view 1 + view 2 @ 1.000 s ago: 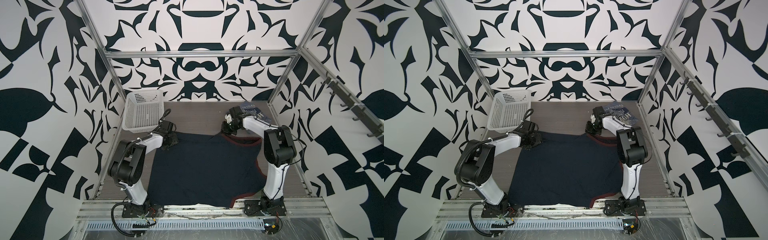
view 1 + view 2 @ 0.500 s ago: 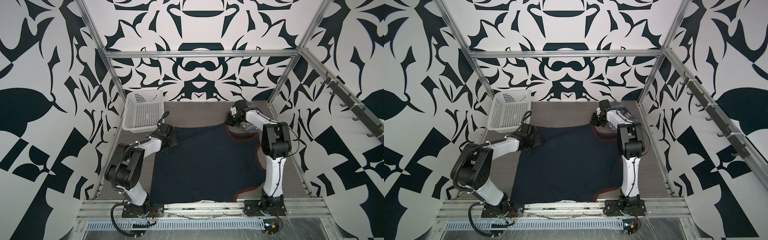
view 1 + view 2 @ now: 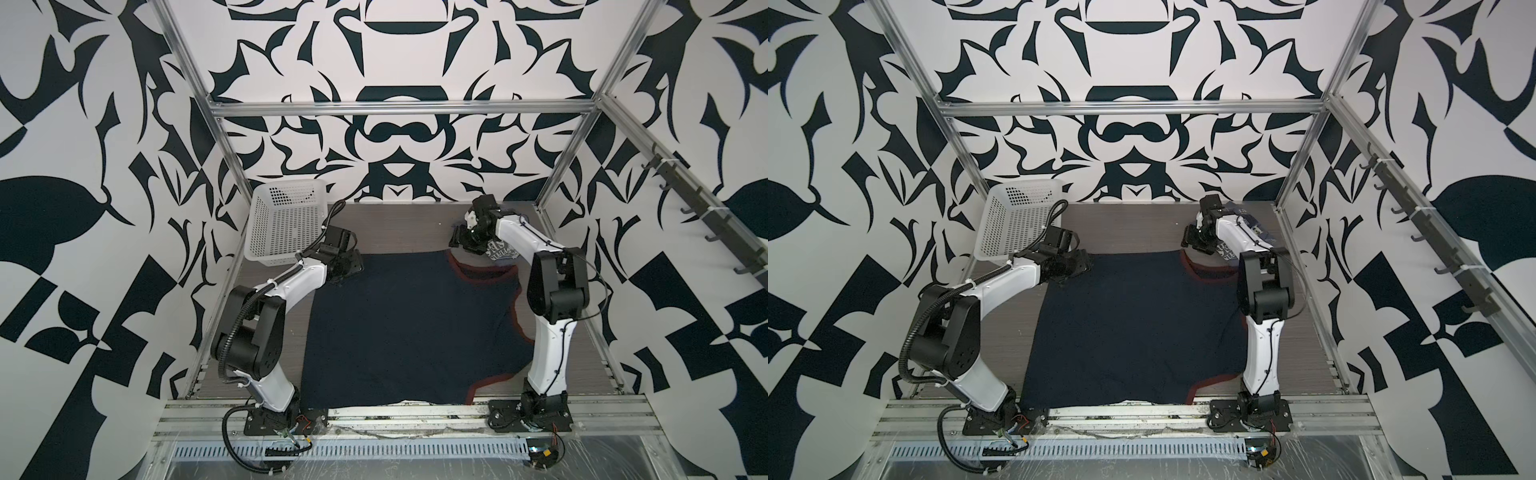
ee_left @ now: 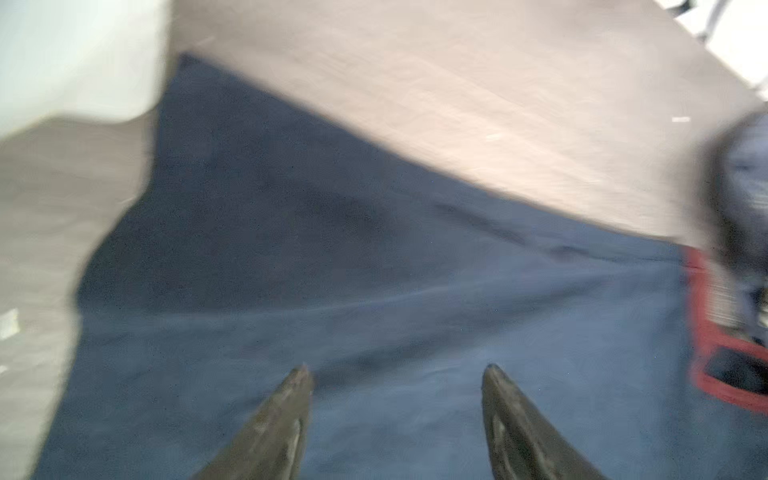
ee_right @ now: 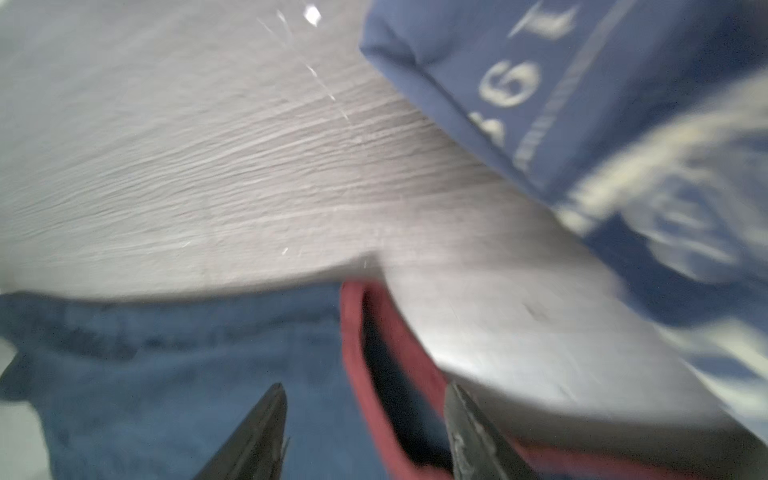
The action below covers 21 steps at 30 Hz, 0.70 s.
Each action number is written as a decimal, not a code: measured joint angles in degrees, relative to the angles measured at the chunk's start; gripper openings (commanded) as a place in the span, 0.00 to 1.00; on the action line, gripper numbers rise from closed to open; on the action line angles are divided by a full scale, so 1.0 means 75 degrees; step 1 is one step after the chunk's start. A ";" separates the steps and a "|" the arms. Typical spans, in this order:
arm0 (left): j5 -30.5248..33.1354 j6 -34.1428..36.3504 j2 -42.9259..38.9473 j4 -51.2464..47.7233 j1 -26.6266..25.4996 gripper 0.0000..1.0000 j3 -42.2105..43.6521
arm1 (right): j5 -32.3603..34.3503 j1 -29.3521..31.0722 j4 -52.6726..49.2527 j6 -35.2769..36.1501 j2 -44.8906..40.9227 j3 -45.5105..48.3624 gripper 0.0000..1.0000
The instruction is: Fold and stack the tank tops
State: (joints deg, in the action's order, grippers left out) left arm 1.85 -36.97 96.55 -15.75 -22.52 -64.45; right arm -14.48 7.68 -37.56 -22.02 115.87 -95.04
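Since a second ago, the far edge of the navy tank top (image 3: 411,328) has gone from a slack, bunched line to a straight one, and the right pincer has let go of its corner.

A white basket (image 3: 286,220) sits at the far left corner of the bench (image 3: 399,226). Just beside it, the left pincer (image 3: 353,266) is low over the top's far left corner. In the blurred left wrist view its jaws stand well apart (image 4: 395,370) over bare navy cloth, with nothing between them.

The navy tank top lies spread flat over the middle of the bench in both top views (image 3: 1133,324), its red-trimmed openings on the right side and its near edge at the front rail.

At the far right corner, the right pincer (image 3: 457,241) is above the red-trimmed strap. In the right wrist view its jaws are parted (image 5: 365,388) with the red trim lying loose below them, not held.

The slate-blue tank top (image 3: 500,251) lies folded at the far right, partly under that arm, its lettering showing (image 5: 623,104).
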 measured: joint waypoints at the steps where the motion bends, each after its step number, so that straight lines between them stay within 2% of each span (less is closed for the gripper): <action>1: -0.0058 0.0012 0.0105 0.0003 -0.0061 0.67 -0.0134 | 0.0052 -0.0035 -0.0003 0.0015 -0.0291 0.0204 0.64; 7: -0.0326 0.0038 0.0857 0.0009 -0.0306 0.66 -0.0455 | 0.0303 -0.0714 0.0114 -0.0070 -0.2311 0.2381 0.63; 13: -0.0425 0.0047 0.1355 0.0076 -0.0280 0.66 -0.0455 | 0.0609 -0.2154 0.0009 -0.0434 -0.4386 0.4779 0.61; 19: -0.0609 -0.0291 0.1623 0.0460 0.0326 0.66 -0.0361 | 0.0411 -0.2095 -0.0064 -0.1166 -0.6018 0.6309 0.64; 21: -0.0551 -0.0358 0.1638 0.0522 0.0510 0.66 -0.0358 | 0.0353 -0.2078 0.0000 -0.1568 -0.6347 0.6942 0.67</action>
State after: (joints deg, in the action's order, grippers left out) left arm -2.28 -39.66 108.84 -11.84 -18.70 -67.13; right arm -11.84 -7.90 -37.56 -33.78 68.27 -42.98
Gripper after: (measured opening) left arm 0.660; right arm 0.644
